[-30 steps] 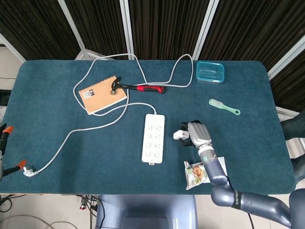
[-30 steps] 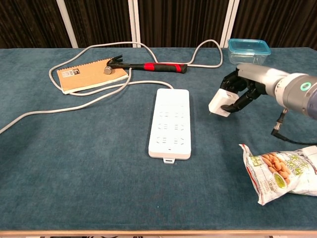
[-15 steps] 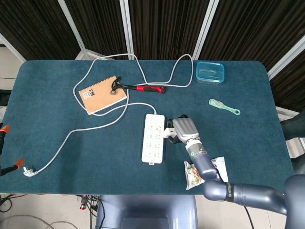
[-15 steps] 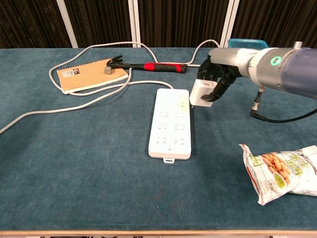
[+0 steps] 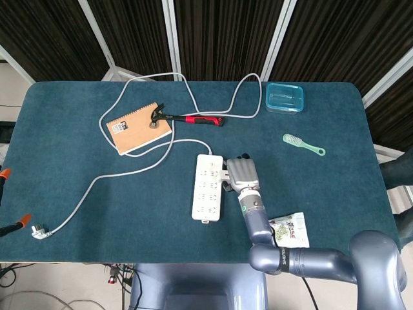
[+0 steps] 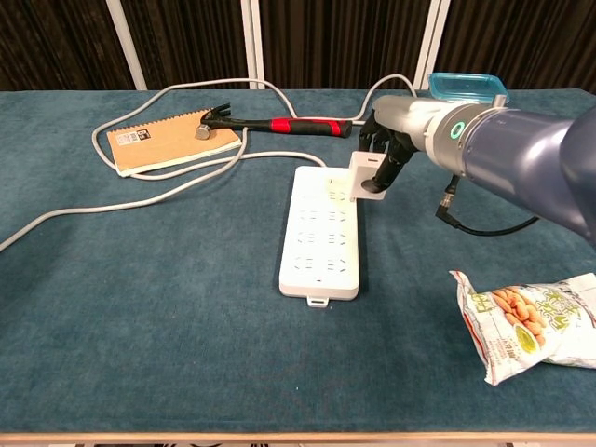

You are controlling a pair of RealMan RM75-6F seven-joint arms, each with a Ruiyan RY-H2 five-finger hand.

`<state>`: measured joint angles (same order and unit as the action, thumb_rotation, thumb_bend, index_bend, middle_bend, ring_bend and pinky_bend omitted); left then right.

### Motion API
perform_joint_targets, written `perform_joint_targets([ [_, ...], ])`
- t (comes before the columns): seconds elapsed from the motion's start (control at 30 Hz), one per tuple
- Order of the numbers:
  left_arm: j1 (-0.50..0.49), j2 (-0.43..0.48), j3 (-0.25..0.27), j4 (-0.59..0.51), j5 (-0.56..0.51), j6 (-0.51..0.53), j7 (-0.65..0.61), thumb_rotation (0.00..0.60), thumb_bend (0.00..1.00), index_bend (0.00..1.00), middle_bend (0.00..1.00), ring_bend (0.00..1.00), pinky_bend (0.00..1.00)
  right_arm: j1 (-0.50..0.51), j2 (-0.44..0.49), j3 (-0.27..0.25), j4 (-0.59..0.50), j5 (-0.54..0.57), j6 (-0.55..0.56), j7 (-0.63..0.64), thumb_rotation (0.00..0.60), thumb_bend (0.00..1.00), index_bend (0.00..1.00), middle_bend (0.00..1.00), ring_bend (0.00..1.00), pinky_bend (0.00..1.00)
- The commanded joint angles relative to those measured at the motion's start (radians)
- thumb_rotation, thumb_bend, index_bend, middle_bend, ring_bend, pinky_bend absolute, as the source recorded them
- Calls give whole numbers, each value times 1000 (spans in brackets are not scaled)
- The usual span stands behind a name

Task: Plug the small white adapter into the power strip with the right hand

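Note:
The white power strip (image 5: 208, 186) (image 6: 320, 231) lies flat in the middle of the blue table, its grey cord looping off to the back and left. My right hand (image 5: 240, 173) (image 6: 389, 140) holds the small white adapter (image 6: 367, 174) (image 5: 225, 175) above the strip's right edge, near its far end. The adapter's prongs point left toward the sockets; I cannot tell whether they touch the strip. In the head view the hand hides most of the adapter. My left hand shows at the left edge of the head view.
A snack bag (image 6: 529, 321) (image 5: 289, 231) lies at the front right. A notebook (image 6: 160, 142) and a red-handled hammer (image 6: 279, 124) lie at the back left, a blue lidded container (image 6: 467, 89) at the back right, a green brush (image 5: 302, 144) on the right. The cord's plug (image 5: 37, 230) rests front left.
My right hand has carried the adapter leftward, from the open table right of the strip to the strip's right edge.

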<state>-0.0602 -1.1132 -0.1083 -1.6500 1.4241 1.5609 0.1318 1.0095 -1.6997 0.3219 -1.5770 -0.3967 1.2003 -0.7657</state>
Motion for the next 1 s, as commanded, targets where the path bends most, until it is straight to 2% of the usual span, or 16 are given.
perform_joint_targets([
  [0.03,0,1,0,0,-2,-2,-2,600,71,92,0,0,0,2,-10,-4,0,15,10,-18,600,562,613,531,345,169],
  [0.4,-3,5,0,0,-4,-10,-11,600,70,92,0,0,0,10,-49,10,-19,51,42,-51,600,562,613,531,345,169],
  [1.0,-4,8,-6,3,-14,-11,-22,600,70,92,0,0,0,26,-106,33,27,23,67,-80,600,562,613,532,345,169],
])
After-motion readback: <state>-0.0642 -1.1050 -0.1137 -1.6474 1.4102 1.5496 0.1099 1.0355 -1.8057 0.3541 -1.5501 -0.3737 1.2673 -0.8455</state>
